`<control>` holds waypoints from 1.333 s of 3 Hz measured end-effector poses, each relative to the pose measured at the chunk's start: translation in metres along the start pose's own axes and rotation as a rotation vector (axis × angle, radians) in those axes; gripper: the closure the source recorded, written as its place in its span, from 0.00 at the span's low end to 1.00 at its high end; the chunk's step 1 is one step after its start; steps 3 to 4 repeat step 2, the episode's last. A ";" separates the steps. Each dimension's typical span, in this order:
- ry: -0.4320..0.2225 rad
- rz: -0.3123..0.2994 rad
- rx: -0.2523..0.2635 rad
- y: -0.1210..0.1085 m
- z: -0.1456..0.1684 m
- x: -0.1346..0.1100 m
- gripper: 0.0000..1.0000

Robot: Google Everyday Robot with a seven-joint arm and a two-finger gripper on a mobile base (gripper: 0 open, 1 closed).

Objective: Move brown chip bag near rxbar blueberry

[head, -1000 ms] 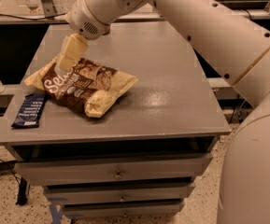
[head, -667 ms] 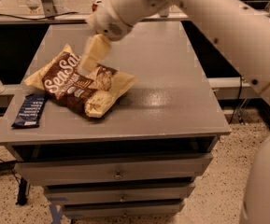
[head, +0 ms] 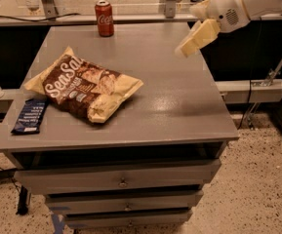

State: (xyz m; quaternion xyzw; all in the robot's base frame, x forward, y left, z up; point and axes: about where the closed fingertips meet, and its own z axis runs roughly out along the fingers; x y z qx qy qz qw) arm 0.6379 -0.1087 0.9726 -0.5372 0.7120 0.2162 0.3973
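The brown chip bag point(head: 84, 87) lies flat at centre left of the frame on the grey tabletop point(head: 179, 101), slanted, with one pale yellow end toward the upper left and the other toward the middle. Just beside its lower-left side, apart from it by a narrow strip of bare top, sits the rxbar blueberry point(head: 29, 116), close to the tabletop's left front corner.

The hand point(head: 189, 44) hangs at the upper right of the frame, over the tabletop's right edge, well apart from the bag and carrying nothing; whether it is spread or pressed together I cannot tell.

By my reading, the bag is already near the bar, so the placement looks done. Any tightening should be a gentle slide of the bag's near end toward the lower left, because the bar lies by the edge and could be pushed off.

White lettering on the bag reads "Sea Sal…". The red can point(head: 104, 17) at the top carries Coca-Cola script. The bar's pale text is unreadable.
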 end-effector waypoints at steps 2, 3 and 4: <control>-0.119 0.046 0.111 -0.029 -0.105 0.005 0.00; -0.119 0.046 0.111 -0.029 -0.105 0.005 0.00; -0.119 0.046 0.111 -0.029 -0.105 0.005 0.00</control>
